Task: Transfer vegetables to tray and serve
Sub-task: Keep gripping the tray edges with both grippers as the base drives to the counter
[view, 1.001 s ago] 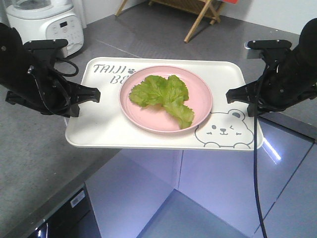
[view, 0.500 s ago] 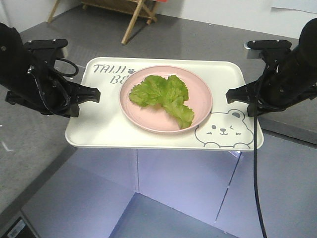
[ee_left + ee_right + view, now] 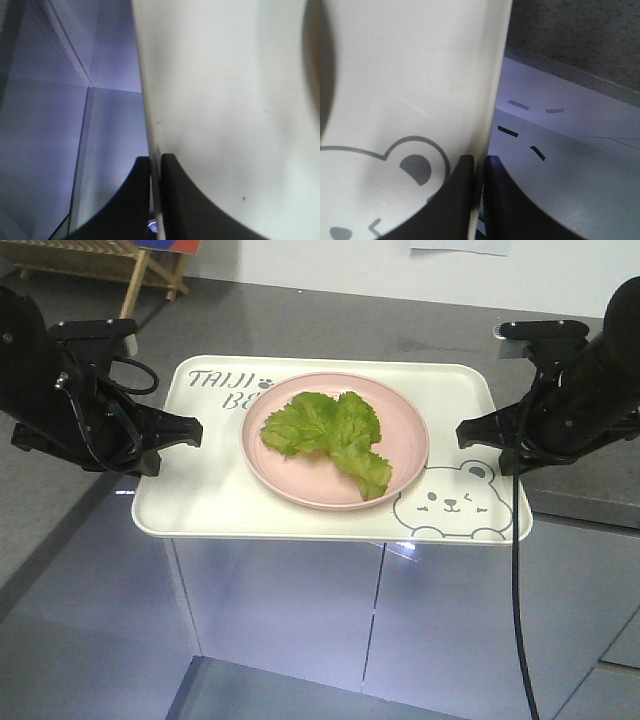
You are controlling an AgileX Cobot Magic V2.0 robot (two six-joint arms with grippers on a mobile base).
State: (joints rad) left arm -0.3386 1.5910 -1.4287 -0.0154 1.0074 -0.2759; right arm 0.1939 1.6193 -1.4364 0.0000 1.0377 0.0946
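The cream-white tray [image 3: 200, 490] with "TAIJI BEAR" lettering and a bear face is held level in the air between both arms. The green lettuce leaf [image 3: 330, 435] lies on a round pink plate [image 3: 400, 420] in the tray's middle. My left gripper [image 3: 195, 430] is shut on the tray's left rim; in the left wrist view [image 3: 155, 162] its jaws pinch the rim [image 3: 145, 100]. My right gripper [image 3: 462, 433] is shut on the right rim; in the right wrist view [image 3: 479, 162] its jaws clamp the edge [image 3: 492, 90] beside the bear's ear.
Grey countertop [image 3: 400, 330] runs behind and to both sides of the tray. Pale glossy cabinet fronts [image 3: 300, 610] lie below it. A wooden rack [image 3: 90, 255] stands at the back left.
The background has shifted: the white appliance and wooden stand slid out toward the left and the counter edge now runs under the tray. Tray, plate, lettuce and both grips look unchanged.
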